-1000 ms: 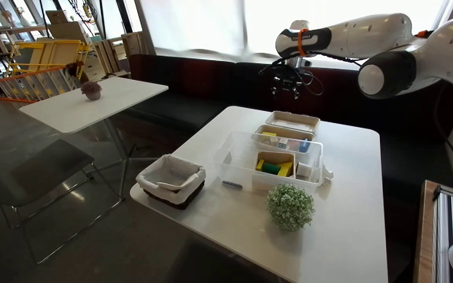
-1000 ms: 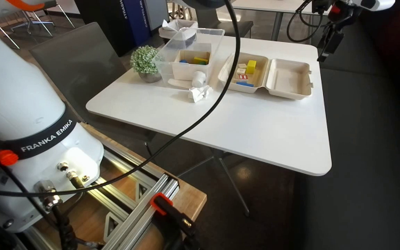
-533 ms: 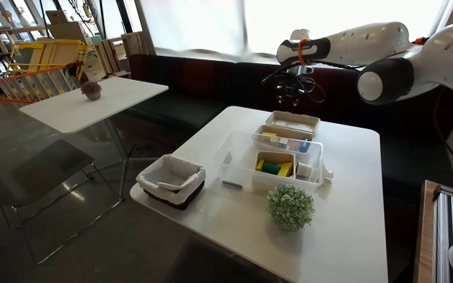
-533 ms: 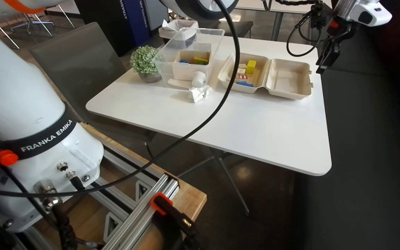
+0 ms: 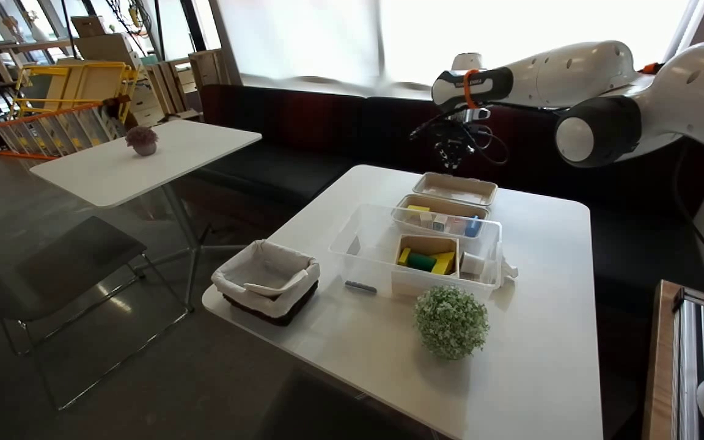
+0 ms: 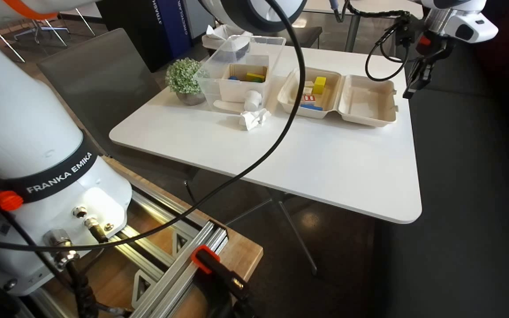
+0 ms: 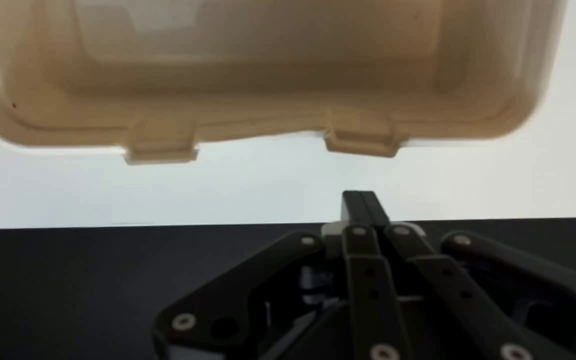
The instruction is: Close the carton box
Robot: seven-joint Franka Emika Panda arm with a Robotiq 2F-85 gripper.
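The white desk [image 5: 547, 275] and the arm [image 5: 578, 70] show in both exterior views. On the desk stands a clear plastic bin [image 6: 208, 90]; just to its right, in an exterior view, is the carton box [image 6: 309, 112], hollow side up. Its lid [image 6: 366, 99] is folded back to the right of the fold [image 6: 340, 95], pointing at the desk's right edge. In an exterior view the base [image 5: 450, 206] lies on the bin's far side, long axis running left to right along the fold, and the lid points to the far edge. In that view a lined basket [image 5: 297, 296] stands near left and a leafy plant [image 5: 451, 322] on the bin's near side. The hand [image 7: 360, 200] hangs beyond the lid's free edge, apart from it; only the wrist view shows plainly that it is narrow, its fingers [image 7: 352, 207] meeting at the tips. Both exterior views show the yellow block [image 6: 320, 85] and blue block [image 6: 311, 107] inside the base; the wrist view shows the lid's two tabs [image 7: 162, 142] closest. A grey bar [image 5: 361, 286] on the desk shows in an exterior view only.
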